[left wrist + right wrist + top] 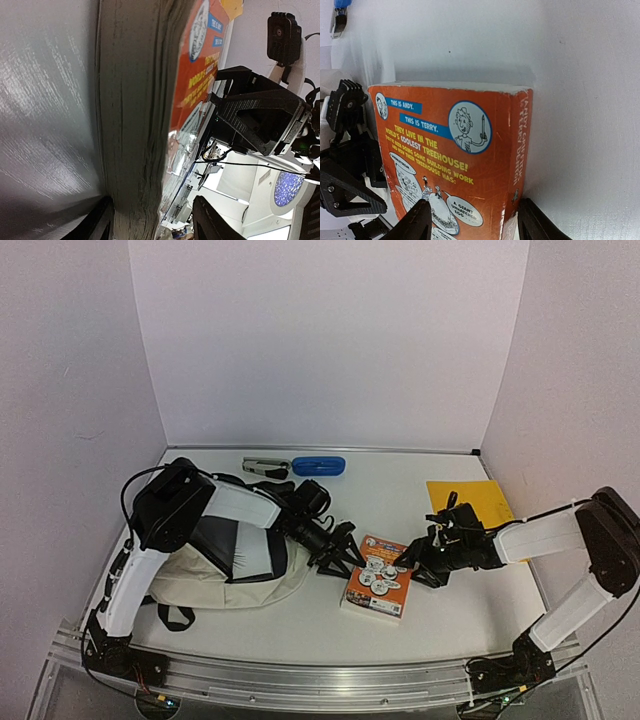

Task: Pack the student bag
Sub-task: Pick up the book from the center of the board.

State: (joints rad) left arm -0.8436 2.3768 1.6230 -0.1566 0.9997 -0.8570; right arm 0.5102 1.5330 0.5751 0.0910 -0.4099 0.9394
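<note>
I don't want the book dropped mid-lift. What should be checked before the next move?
1. Left gripper straddles the orange book: ok.
2. Left gripper tight on it: not ok, gap at the cover.
3. Right gripper firm on the book: not ok, still closing.
4. Student bag open: ok, dark lining shows.
5. Bag lies beside the book: ok.

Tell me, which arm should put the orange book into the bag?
Probably left: the left gripper straddles the book, and the bag lies beside that arm, far from the right gripper.
</note>
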